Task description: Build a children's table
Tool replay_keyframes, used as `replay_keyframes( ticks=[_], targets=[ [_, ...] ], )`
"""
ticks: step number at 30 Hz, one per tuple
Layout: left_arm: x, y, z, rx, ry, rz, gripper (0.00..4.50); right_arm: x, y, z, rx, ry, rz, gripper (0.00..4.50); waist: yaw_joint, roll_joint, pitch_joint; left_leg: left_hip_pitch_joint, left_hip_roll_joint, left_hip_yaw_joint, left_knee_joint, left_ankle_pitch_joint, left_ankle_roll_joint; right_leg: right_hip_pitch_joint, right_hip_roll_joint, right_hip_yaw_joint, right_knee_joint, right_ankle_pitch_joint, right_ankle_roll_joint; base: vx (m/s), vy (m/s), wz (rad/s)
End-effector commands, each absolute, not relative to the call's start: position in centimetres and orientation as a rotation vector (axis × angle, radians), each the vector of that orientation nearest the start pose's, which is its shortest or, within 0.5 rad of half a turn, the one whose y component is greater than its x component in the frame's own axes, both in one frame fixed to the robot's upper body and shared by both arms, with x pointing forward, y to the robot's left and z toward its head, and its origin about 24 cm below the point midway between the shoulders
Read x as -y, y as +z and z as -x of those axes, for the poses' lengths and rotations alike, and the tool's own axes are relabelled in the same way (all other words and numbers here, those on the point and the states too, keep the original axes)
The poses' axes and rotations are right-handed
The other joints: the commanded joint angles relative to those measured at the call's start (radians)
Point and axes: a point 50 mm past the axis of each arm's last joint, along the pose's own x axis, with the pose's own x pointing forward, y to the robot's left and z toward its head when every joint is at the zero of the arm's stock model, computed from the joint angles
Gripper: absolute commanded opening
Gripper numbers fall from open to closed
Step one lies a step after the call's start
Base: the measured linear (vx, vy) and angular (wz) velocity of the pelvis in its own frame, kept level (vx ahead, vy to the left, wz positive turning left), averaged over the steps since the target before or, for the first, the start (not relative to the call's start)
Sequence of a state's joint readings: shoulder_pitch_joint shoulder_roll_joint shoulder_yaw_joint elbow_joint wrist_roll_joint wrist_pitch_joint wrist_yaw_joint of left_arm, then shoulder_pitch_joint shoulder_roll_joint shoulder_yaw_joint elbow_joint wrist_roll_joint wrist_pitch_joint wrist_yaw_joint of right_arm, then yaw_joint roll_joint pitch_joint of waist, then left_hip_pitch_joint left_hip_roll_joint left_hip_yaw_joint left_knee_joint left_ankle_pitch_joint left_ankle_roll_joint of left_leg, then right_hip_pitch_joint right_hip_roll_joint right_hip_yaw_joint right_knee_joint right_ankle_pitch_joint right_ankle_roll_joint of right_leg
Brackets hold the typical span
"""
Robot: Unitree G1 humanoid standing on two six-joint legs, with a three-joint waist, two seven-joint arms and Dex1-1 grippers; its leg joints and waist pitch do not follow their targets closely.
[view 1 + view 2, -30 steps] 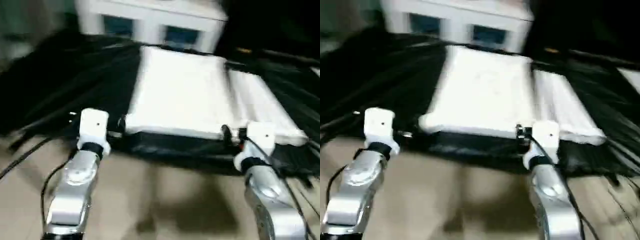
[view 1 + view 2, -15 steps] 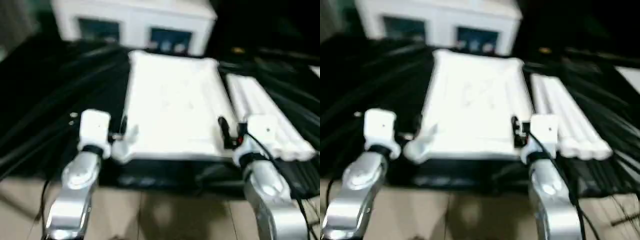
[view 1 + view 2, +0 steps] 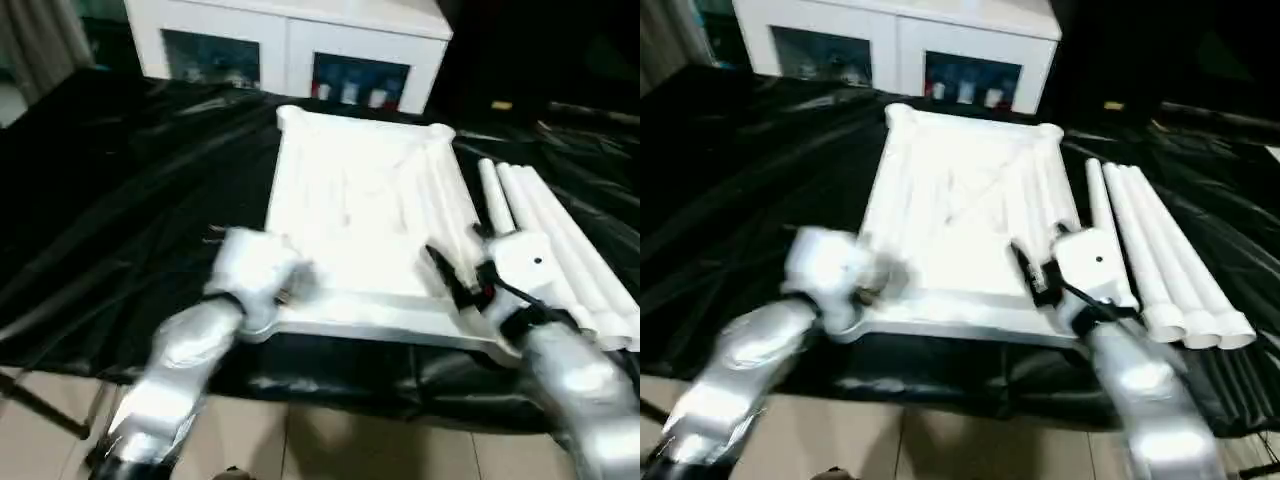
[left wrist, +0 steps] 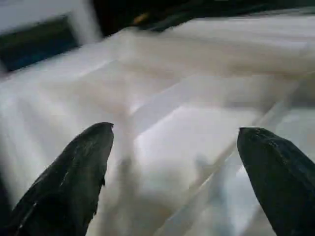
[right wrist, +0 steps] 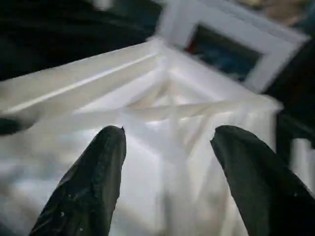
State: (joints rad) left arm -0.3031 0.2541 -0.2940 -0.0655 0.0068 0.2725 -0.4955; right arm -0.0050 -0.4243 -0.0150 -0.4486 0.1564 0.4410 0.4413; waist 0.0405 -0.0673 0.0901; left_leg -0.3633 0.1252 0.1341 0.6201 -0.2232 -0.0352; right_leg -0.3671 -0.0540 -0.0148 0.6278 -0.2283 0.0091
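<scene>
Tabletop (image 3: pixel 960 215) is your landmark: the white plastic slab lies with its ribbed, X-braced underside up on the black sheet (image 3: pixel 120 200) that covers the worktop, its long axis running away from you toward the white cabinet (image 3: pixel 290 40). Lying this way, its corner sockets face upward, which is how you need them, in my judgement, to push the legs in from above.

On the left of the tabletop, your left pincer (image 4: pixel 174 162) hangs over the near-left corner with its jaws spread nearly as wide as they go and nothing between them; the left wrist view looks at a low slant across the ribs. It is placed, I judge, to take the near edge or steady the slab.

On the right of the tabletop, your right pincer (image 5: pixel 167 167) sits over the near-right corner, its jaws partly open and empty, the cross ribs visible in the gap.

Right of the tabletop, just beside its long edge, the legs (image 3: pixel 1160 270) lie side by side on the sheet, parallel to the slab, wide ends toward you. That keeps them within your right arm's reach.

No brand, label or readable writing shows on the slab, the legs or the cabinet.
</scene>
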Motion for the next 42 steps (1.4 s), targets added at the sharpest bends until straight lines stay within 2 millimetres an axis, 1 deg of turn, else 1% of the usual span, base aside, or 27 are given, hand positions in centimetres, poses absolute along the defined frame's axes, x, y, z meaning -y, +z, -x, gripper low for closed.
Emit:
replay_keyframes(
  ticks=[1,2,3,5,6,7,8,9,10,11,12,13,14,17,18,19,20,21,22,24,25,26,30,32,36,38,42],
  targets=[
    [-8.0,9.4,-28.7,0.014,-0.869,-0.385,4.50,18.4,11.2,-23.6,-0.092,0.560,0.289,3.10,-0.003,0.002,-0.033,0.019,0.095,-0.028,-0.099,-0.230,0.038,0.028,-0.096,0.049,-0.092,-0.195,-0.213,-0.062,0.012,0.09],
    [-7.2,9.8,-29.0,0.050,-0.953,-0.415,4.50,18.8,11.0,-23.1,-0.137,0.637,0.324,3.10,-0.005,-0.001,-0.034,0.017,0.097,-0.026,-0.099,-0.237,0.034,0.029,-0.098,0.049,-0.093,-0.222,-0.206,-0.052,0.006,0.02],
    [-6.5,10.0,-29.1,0.053,-1.033,-0.439,4.20,19.1,10.7,-22.7,-0.174,0.688,0.348,3.14,-0.003,0.009,-0.033,0.019,0.100,-0.025,-0.100,-0.245,0.031,0.026,-0.100,0.050,-0.095,-0.261,-0.185,0.000,0.000,0.00],
    [-5.8,10.1,-28.9,0.035,-1.147,-0.461,4.13,19.5,10.5,-22.2,-0.222,0.740,0.375,3.17,-0.003,0.003,-0.032,0.021,0.102,-0.020,-0.100,-0.246,0.033,0.019,-0.101,0.052,-0.098,-0.260,-0.183,0.000,0.000,0.00],
    [-5.8,10.1,-28.9,0.035,-1.147,-0.461,4.10,19.5,10.5,-22.2,-0.222,0.740,0.375,3.17,-0.004,0.000,-0.034,0.011,0.102,-0.020,-0.100,-0.214,0.041,0.025,-0.104,0.051,-0.095,-0.236,-0.188,0.000,0.000,0.00],
    [-5.2,10.0,-28.6,-0.014,-1.253,-0.459,3.86,19.9,10.3,-21.5,-0.270,0.784,0.394,3.17,-0.004,0.005,-0.037,0.008,0.103,-0.020,-0.098,-0.179,0.048,0.025,-0.107,0.050,-0.090,-0.198,-0.199,0.000,0.000,0.00],
    [-5.0,10.0,-28.5,-0.025,-1.277,-0.459,3.74,20.0,10.3,-21.4,-0.281,0.794,0.398,3.17,-0.001,0.012,-0.038,0.008,0.104,-0.021,-0.098,-0.165,0.050,0.026,-0.107,0.050,-0.088,-0.180,-0.202,0.000,0.000,0.00],
    [-4.7,9.7,-28.0,-0.067,-1.344,-0.479,3.74,20.3,10.2,-20.9,-0.314,0.814,0.397,3.17,0.001,0.015,-0.042,0.016,0.106,-0.018,-0.093,-0.147,0.059,0.021,-0.104,0.049,-0.083,-0.119,-0.222,0.000,0.000,0.00],
    [-4.5,9.5,-27.7,-0.096,-1.388,-0.493,3.69,20.5,10.1,-20.5,-0.336,0.827,0.396,3.17,0.000,0.011,-0.043,0.010,0.106,-0.016,-0.091,-0.114,0.076,0.027,-0.105,0.049,-0.077,-0.056,-0.241,0.000,0.000,0.00],
    [-4.4,9.2,-27.4,-0.133,-1.422,-0.518,3.66,20.7,10.0,-20.2,-0.353,0.829,0.398,3.17,0.000,0.020,-0.043,0.006,0.106,-0.017,-0.090,-0.096,0.083,0.028,-0.104,0.048,-0.073,-0.026,-0.250,0.000,0.000,0.00],
    [-4.3,9.1,-27.4,-0.144,-1.428,-0.531,3.66,20.7,10.0,-20.1,-0.356,0.830,0.402,3.17,-0.002,0.013,-0.045,0.004,0.106,-0.015,-0.088,-0.081,0.097,0.030,-0.104,0.046,-0.072,0.009,-0.262,0.000,0.000,0.00],
    [-4.2,8.5,-27.3,-0.191,-1.438,-0.579,3.40,21.0,10.0,-19.7,-0.368,0.831,0.404,3.17,-0.002,0.014,-0.049,0.002,0.106,-0.015,-0.086,-0.066,0.107,0.033,-0.105,0.045,-0.068,0.036,-0.274,0.000,0.000,0.00],
    [-4.2,8.2,-27.3,-0.212,-1.438,-0.601,3.32,21.0,10.0,-19.5,-0.374,0.830,0.402,3.17,0.000,0.028,-0.047,0.003,0.107,-0.014,-0.084,-0.065,0.114,0.029,-0.104,0.046,-0.067,0.053,-0.283,0.000,0.000,0.00],
    [-4.2,7.7,-27.7,-0.230,-1.424,-0.635,3.12,21.1,9.8,-19.0,-0.387,0.838,0.404,3.17,-0.003,0.019,-0.043,0.004,0.108,-0.011,-0.087,-0.110,0.114,0.030,-0.104,0.044,-0.075,0.006,-0.297,0.000,0.000,0.00],
    [-4.3,7.6,-27.9,-0.232,-1.424,-0.642,2.87,21.2,9.8,-18.9,-0.393,0.846,0.409,3.17,-0.002,0.019,-0.042,0.004,0.109,-0.011,-0.088,-0.126,0.110,0.030,-0.106,0.045,-0.079,-0.031,-0.297,0.000,0.000,0.00],
    [-4.3,7.3,-28.2,-0.248,-1.413,-0.646,2.87,21.2,9.7,-18.6,-0.397,0.848,0.409,3.17,-0.001,0.029,-0.039,0.005,0.109,-0.012,-0.090,-0.142,0.104,0.028,-0.106,0.046,-0.081,-0.067,-0.293,0.000,0.000,0.00],
    [-4.3,7.1,-28.4,-0.263,-1.410,-0.651,2.83,21.2,9.7,-18.3,-0.401,0.849,0.407,3.17,-0.004,0.025,-0.037,0.005,0.109,-0.009,-0.090,-0.152,0.102,0.026,-0.105,0.047,-0.087,-0.084,-0.289,0.000,0.000,0.00],
    [-4.3,7.1,-28.5,-0.276,-1.409,-0.654,2.83,21.2,9.7,-18.1,-0.406,0.851,0.400,3.17,-0.003,0.030,-0.037,0.006,0.109,-0.010,-0.091,-0.165,0.095,0.027,-0.106,0.048,-0.088,-0.107,-0.284,0.000,0.000,0.00],
    [-4.3,7.1,-28.7,-0.290,-1.403,-0.654,2.65,21.2,9.7,-17.9,-0.409,0.852,0.398,3.17,-0.001,0.027,-0.038,0.008,0.110,-0.008,-0.090,-0.168,0.094,0.025,-0.107,0.049,-0.089,-0.118,-0.279,0.000,0.000,0.00],
    [-4.3,7.1,-28.9,-0.295,-1.393,-0.658,2.43,21.1,9.8,-17.8,-0.410,0.849,0.394,3.17,-0.003,0.030,-0.037,0.003,0.110,-0.008,-0.093,-0.159,0.094,0.026,-0.106,0.047,-0.088,-0.123,-0.277,0.000,0.000,0.00],
    [-4.3,7.2,-29.1,-0.308,-1.382,-0.655,2.39,21.1,9.8,-17.8,-0.407,0.847,0.395,3.17,-0.001,0.039,-0.039,0.005,0.110,-0.010,-0.092,-0.160,0.091,0.025,-0.107,0.047,-0.087,-0.127,-0.277,0.000,0.000,0.00],
    [-4.4,7.1,-29.2,-0.318,-1.375,-0.659,2.32,21.0,9.9,-17.8,-0.401,0.842,0.400,3.17,-0.003,0.043,-0.040,0.004,0.111,-0.011,-0.093,-0.158,0.088,0.026,-0.107,0.047,-0.086,-0.118,-0.279,0.000,0.000,0.00],
    [-4.7,7.0,-29.6,-0.340,-1.351,-0.652,1.98,21.0,9.9,-17.8,-0.396,0.839,0.389,3.17,-0.004,0.038,-0.042,0.001,0.109,-0.008,-0.090,-0.145,0.097,0.028,-0.107,0.047,-0.087,-0.102,-0.283,0.000,0.000,0.00],
    [-5.0,6.7,-29.7,-0.355,-1.354,-0.671,1.77,20.9,9.8,-17.7,-0.397,0.840,0.396,3.17,-0.002,0.048,-0.048,0.003,0.109,-0.009,-0.089,-0.134,0.101,0.029,-0.105,0.046,-0.084,-0.082,-0.287,0.000,0.000,0.00],
    [-5.3,6.2,-29.9,-0.380,-1.348,-0.714,1.36,20.6,9.6,-17.5,-0.397,0.847,0.397,3.17,-0.001,0.047,-0.050,0.002,0.110,-0.007,-0.089,-0.135,0.107,0.030,-0.107,0.046,-0.085,-0.062,-0.295,0.000,0.000,0.00],
    [-5.6,5.9,-29.8,-0.404,-1.366,-0.737,1.13,20.4,9.6,-17.3,-0.399,0.861,0.399,3.17,0.002,0.058,-0.055,0.004,0.111,-0.009,-0.090,-0.150,0.098,0.031,-0.107,0.046,-0.084,-0.077,-0.298,0.000,0.000,0.00],
    [-6.0,5.8,-30.1,-0.412,-1.359,-0.753,0.86,20.2,9.7,-17.3,-0.392,0.875,0.396,3.17,0.001,0.055,-0.057,0.003,0.108,-0.007,-0.090,-0.153,0.099,0.033,-0.107,0.046,-0.087,-0.092,-0.287,0.000,0.000,0.00]
  ],
)
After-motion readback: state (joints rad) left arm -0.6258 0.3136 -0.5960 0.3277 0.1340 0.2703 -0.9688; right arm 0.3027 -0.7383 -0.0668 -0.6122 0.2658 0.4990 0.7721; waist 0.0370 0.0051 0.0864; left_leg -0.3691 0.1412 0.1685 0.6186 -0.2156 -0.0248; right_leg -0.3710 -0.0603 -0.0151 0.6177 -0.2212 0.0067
